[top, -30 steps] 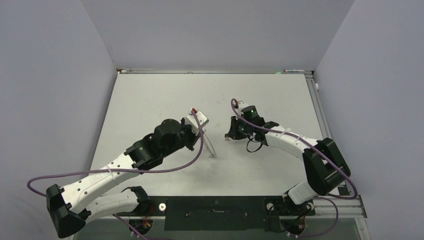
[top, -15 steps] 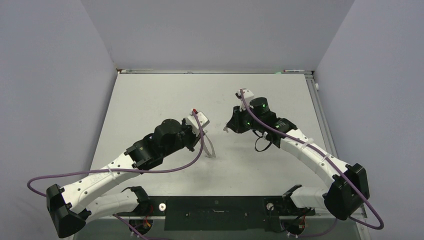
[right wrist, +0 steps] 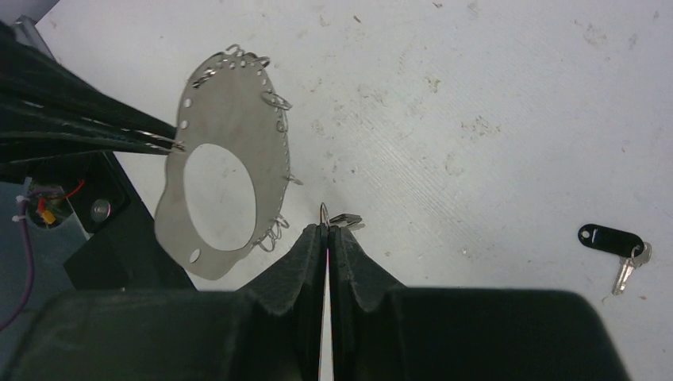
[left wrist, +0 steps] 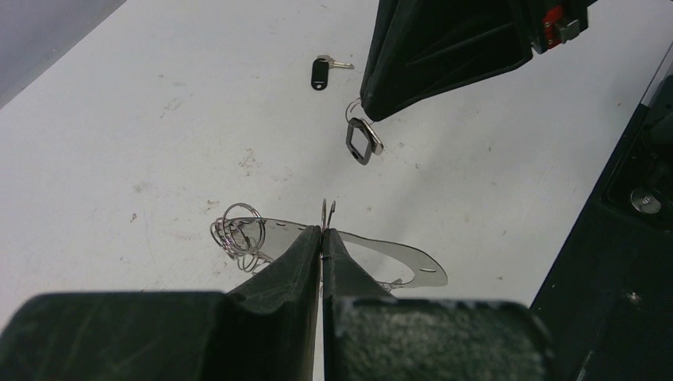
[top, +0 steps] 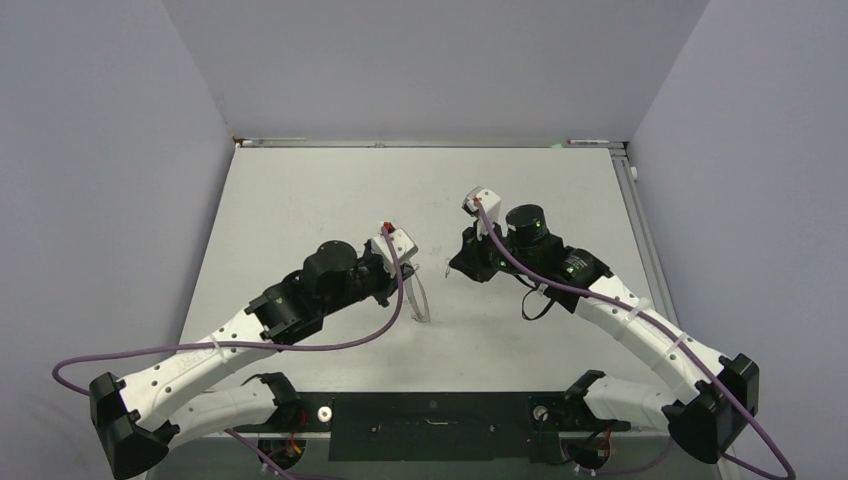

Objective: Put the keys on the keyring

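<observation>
The keyring [right wrist: 222, 171] is a flat grey metal hoop with small wire loops round its rim. It is held on edge above the table. My left gripper [left wrist: 324, 232] is shut on its rim, beside a wire loop, with a cluster of loops [left wrist: 236, 230] to the left. My right gripper [right wrist: 326, 228] is shut on the small ring of one key. That key's black head [left wrist: 361, 141] hangs below the fingers, a short way from the keyring. The second key [right wrist: 613, 241] lies flat on the table; it also shows in the left wrist view [left wrist: 320, 74]. In the top view the grippers [top: 400, 288] [top: 452, 268] face each other at mid-table.
The white table [top: 300, 200] is enclosed by grey walls. A black rail [top: 430, 425] runs along the near edge between the arm bases. Purple cables [top: 330, 340] hang from both arms.
The right arm has swung its elbow out to the right and turned its wrist, keeping the key near the keyring. The left arm has barely shifted and still holds the keyring.
</observation>
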Tool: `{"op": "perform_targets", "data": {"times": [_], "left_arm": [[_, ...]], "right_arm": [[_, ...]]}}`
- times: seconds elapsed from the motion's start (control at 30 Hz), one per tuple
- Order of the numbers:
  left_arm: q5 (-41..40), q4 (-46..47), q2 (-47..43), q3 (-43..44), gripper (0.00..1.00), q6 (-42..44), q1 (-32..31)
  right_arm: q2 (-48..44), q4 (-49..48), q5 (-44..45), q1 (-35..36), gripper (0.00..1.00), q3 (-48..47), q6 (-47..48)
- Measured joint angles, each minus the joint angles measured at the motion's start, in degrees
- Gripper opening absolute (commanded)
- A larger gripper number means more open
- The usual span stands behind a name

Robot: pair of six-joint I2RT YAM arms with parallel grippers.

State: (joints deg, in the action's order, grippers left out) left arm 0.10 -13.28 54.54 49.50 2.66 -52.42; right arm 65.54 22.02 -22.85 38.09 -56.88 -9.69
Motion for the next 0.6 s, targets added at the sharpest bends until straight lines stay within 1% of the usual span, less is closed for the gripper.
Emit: {"op": "perform_targets", "data": {"times": [0.23, 0.6], "left_arm": [[1.2, 0.26, -0.13, -0.44, 0.0, 0.0, 0.0], [2.99, 0.5, 2.05, -0.44, 0.0, -1.29, 0.0]], "right_arm": [[-3.87, -0.24, -1.36, 4.24, 0.05, 0.0, 3.34], [-4.81, -1.03, -1.97, 7.48, 0.05, 0.0, 5.9]]}}
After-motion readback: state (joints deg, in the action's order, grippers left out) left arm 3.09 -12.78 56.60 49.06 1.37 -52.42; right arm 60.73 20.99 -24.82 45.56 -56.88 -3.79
